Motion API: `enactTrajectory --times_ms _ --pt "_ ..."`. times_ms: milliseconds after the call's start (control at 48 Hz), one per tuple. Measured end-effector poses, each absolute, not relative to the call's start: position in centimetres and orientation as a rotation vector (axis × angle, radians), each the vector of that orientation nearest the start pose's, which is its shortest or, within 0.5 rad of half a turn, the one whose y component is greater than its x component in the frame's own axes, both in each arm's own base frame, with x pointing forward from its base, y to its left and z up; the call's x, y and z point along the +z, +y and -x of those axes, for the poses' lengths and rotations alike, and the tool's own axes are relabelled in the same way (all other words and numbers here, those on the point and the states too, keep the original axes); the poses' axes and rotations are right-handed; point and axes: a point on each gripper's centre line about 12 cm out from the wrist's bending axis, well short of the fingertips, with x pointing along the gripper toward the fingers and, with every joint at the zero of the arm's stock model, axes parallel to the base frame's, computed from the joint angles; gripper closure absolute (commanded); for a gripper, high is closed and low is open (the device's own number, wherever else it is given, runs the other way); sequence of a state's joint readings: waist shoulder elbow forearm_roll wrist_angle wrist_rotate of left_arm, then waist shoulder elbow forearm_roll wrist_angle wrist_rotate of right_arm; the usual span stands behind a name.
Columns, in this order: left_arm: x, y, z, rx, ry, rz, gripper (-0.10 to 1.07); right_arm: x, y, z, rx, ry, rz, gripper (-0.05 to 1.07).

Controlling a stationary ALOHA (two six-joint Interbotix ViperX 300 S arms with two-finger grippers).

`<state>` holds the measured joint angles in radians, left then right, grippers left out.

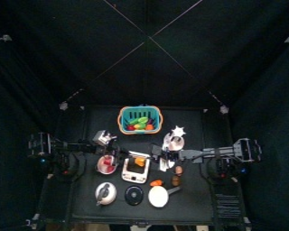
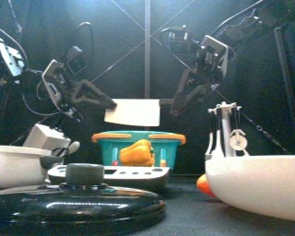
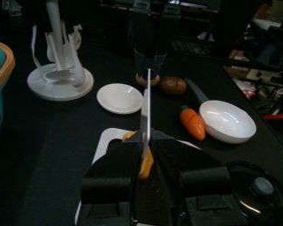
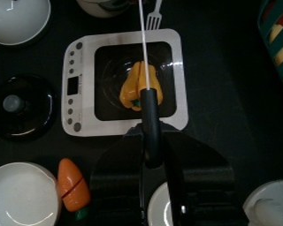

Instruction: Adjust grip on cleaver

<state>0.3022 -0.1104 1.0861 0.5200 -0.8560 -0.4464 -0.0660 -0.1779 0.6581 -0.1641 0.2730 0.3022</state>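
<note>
Black curtains close in the small black table (image 1: 80,185), crowded at the top view's centre. At mid-frame in the front view the cleaver (image 2: 134,112) hangs blade-flat between both arms, above the teal basket (image 2: 137,147). The left gripper (image 3: 145,173) is closing on its edge-on blade; the right gripper (image 4: 150,141) clamps the handle over the scale (image 4: 80,84) and yellow pepper (image 4: 141,84). A lid (image 2: 76,205) and white bowl (image 2: 258,184) are cropped by the frame's edges.
</note>
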Motion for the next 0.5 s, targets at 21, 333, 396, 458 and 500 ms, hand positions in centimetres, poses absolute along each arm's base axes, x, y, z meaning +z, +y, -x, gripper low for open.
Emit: enactTrajectory --times_ms 21,333,396,458,500 --pt "16.2 4.81 -30.14 -0.075 0.183 0.152 0.41 21.38 -2.88 -35.69 -0.159 0.741 -0.145 0.67" --pt "15.45 5.03 -30.2 -0.084 0.198 0.18 0.61 20.99 -3.22 -35.76 -0.169 0.751 -0.15 0.67" --pt "15.4 5.06 -30.19 -0.084 0.2 0.178 0.65 20.88 -3.21 -35.78 -0.169 0.754 -0.152 0.67" --pt "15.38 5.15 -30.17 -0.081 0.201 0.179 0.65 20.83 -3.22 -35.79 -0.169 0.756 -0.15 0.67" --pt "15.38 5.24 -30.16 -0.078 0.201 0.179 0.65 20.83 -3.27 -35.79 -0.171 0.756 -0.154 0.67"
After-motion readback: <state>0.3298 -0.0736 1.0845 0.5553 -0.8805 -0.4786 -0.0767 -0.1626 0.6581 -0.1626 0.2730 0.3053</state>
